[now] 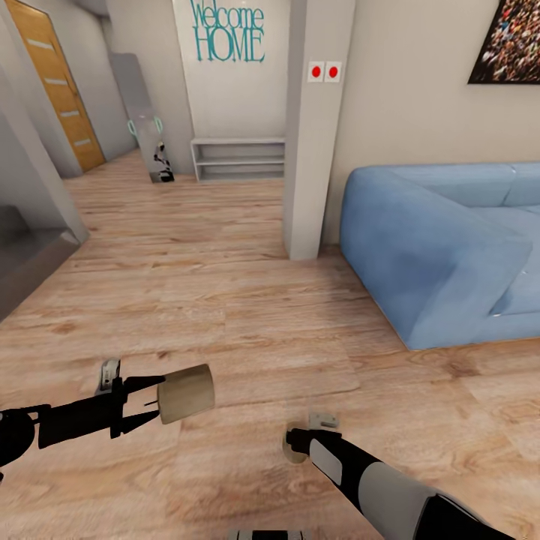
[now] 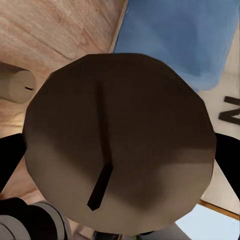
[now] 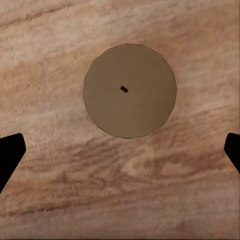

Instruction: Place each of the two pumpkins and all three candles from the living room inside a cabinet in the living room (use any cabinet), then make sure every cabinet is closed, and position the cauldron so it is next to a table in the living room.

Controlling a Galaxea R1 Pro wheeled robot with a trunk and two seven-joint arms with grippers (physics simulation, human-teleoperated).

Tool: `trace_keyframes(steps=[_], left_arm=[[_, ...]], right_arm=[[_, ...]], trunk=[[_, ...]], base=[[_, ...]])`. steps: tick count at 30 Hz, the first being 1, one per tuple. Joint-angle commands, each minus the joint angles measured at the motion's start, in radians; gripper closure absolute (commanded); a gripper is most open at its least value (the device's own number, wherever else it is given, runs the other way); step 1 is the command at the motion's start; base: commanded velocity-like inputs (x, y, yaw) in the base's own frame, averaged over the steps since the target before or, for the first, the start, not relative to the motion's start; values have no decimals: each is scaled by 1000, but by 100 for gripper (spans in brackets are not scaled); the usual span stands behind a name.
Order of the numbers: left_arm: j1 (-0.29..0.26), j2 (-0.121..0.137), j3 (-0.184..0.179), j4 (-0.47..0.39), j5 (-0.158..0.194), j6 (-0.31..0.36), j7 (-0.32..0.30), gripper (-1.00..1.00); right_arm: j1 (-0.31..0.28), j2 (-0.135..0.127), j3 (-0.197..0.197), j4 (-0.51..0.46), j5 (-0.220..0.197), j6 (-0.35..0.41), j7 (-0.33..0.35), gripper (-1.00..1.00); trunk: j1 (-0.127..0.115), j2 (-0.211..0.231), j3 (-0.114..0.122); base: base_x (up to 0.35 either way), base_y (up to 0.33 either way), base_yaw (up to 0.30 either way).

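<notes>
A stubby pale candle point(image 1: 186, 394) lies sideways off the floor between the fingers of my left gripper point(image 1: 159, 399), which is shut on it. The left wrist view has its flat top and dark wick point(image 2: 120, 145) up close. A second candle point(image 1: 288, 448) stands on the wood floor, partly hidden under my right gripper point(image 1: 301, 439), which points straight down over it. Seen from the right wrist, this candle point(image 3: 129, 90) sits between and beyond the open right gripper point(image 3: 122, 150), apart from both fingertips. A candle point(image 2: 15, 82) on the floor also shows from the left wrist.
A blue sofa point(image 1: 442, 247) stands to the right. A white pillar point(image 1: 311, 127) rises ahead with a low white shelf point(image 1: 240, 159) behind it. A grey step point(image 1: 30, 255) sits at the left, a wooden door point(image 1: 64, 82) beyond. Wood floor point(image 1: 225, 300) stretches ahead.
</notes>
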Motion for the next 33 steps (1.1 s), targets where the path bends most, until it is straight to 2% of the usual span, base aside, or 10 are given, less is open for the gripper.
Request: trace_keyframes(steps=[1, 19, 28, 33], left_arm=[[-1, 1, -1, 0, 13, -1, 9, 100], [-1, 0, -1, -1, 13, -1, 9, 100], [-1, 1, -2, -1, 13, -1, 9, 100], [-1, 1, -2, -1, 13, -1, 9, 100]], right_arm=[[-1, 0, 7, -2, -5, 4, -7, -100], [-1, 0, 7, -2, -5, 4, -7, -100], [-1, -1, 7, -1, -6, 4, -7, -100], [-1, -1, 7, -1, -5, 4, -7, -100]], trunk=[[0, -1, -5], [8, -5, -74], [8, -5, -74], [8, -5, -74]], base=[[0, 0, 0], [0, 0, 0], [7, 0, 0], [187, 0, 0]])
